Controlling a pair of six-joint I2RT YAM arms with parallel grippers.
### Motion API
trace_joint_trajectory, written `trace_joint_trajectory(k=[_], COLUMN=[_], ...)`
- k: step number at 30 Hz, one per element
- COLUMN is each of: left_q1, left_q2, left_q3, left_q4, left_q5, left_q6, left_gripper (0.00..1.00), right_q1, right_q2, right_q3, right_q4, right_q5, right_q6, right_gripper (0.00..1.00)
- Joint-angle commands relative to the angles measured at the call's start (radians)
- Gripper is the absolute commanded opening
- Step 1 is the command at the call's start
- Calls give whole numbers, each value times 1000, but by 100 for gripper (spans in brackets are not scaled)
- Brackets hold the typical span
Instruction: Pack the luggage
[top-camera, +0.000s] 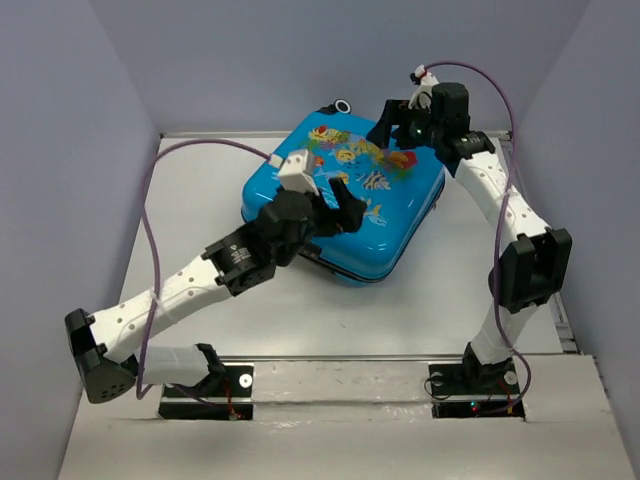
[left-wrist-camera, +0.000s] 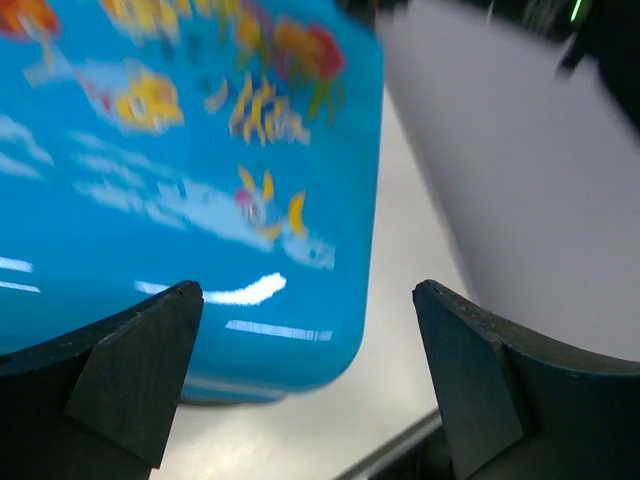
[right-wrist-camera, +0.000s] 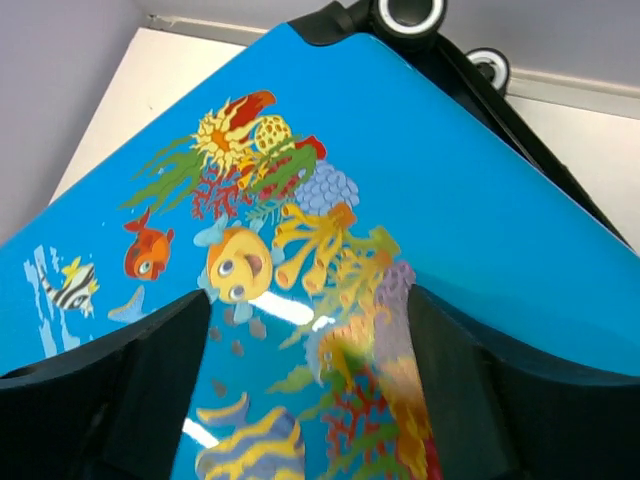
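Observation:
The luggage (top-camera: 345, 195), a bright-blue hard-shell suitcase with fish and coral print, lies closed and flat in the middle of the table, wheels (top-camera: 343, 106) at the far end. My left gripper (top-camera: 340, 205) is open just over its near-left part; the left wrist view shows the blue shell (left-wrist-camera: 170, 170) between and beyond the fingers. My right gripper (top-camera: 395, 130) is open over the far-right part of the lid. The right wrist view shows the printed lid (right-wrist-camera: 320, 250) close under the fingers, with the wheels (right-wrist-camera: 410, 12) at the top.
The grey table (top-camera: 200, 200) has a raised rim at the back and grey walls on three sides. Purple cables loop from both arms. A metal rail (top-camera: 340, 365) runs along the near edge by the arm bases.

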Motion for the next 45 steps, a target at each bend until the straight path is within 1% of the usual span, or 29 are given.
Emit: trace_joint_trajectory(k=[1,2,3,6,7,9,10,11,12,13,14,15,17,18,19,20,24,26,27,28,30,33,34,37,38,39,41,42,45], left_q1=[154,155,243,390,477,570,661,705,743,800,823,845,891,903,918,919,946,955,960,960,969,974,965,925,896,880,854,828,781], left_q2=[-74,-74,-85,-113,-120,-113,-101,-70,-52,-33,3,27,92,172,249,249,433,499,548,567,623,705,714,677,621,586,532,478,392], left_q3=[168,169,156,85,63,11,6,-6,-11,-14,-26,-29,3,58,123,124,294,345,366,369,383,394,380,247,137,70,-35,-133,-227], left_q4=[3,-8,-11,-28,-25,-17,-30,-25,-19,-17,7,36,59,59,46,36,15,-16,-11,-2,12,19,53,136,216,272,388,460,487], left_q5=[-75,-55,12,123,176,233,264,296,324,345,367,420,497,526,563,575,579,591,592,586,572,624,675,694,687,686,678,666,640], left_q6=[140,141,137,136,137,163,173,192,203,208,206,206,208,208,211,211,208,193,188,187,168,133,118,69,52,1,-36,-68,-86], left_gripper=[99,99,99,99,99,99,99,99,99,99,99,99,99,99,99,99,99,99,99,99,99,99,99,99,99,99,99,99,99], right_q1=[-12,-12,-12,-12,-12,-12,-12,-12,-12,-12,-12,-12,-12,-12,-12,-12,-55,-64,-93,-105,-121,-131,-141,-167,-193,-202,-202,-202,-211], right_q2=[-201,-202,-277,-394,-461,-510,-551,-575,-601,-654,-679,-702,-742,-751,-766,-773,-816,-820,-808,-797,-758,-724,-693,-636,-589,-563,-489,-471,-428], right_q3=[-96,-135,-234,-414,-518,-595,-632,-704,-742,-778,-837,-858,-884,-902,-923,-924,-968,-990,-991,-994,-997,-1003,-997,-980,-976,-962,-939,-910,-873], right_q4=[1,13,33,153,180,216,228,249,259,263,260,254,227,220,216,214,213,222,222,230,243,304,317,393,436,461,502,503,509], right_q5=[109,129,121,115,94,80,60,54,63,119,161,199,259,271,302,316,363,373,361,338,221,85,30,-47,-116,-151,-223,-250,-308], right_q6=[1,20,31,80,95,129,144,165,173,181,186,190,208,213,230,236,277,291,297,304,310,302,301,314,345,357,379,379,365], right_gripper=[56,33,17,14,14,15,16,18,30,39,50,71,84,89,100,100,100,100,96,95,97,100,100,100,100,100,100,100,100])
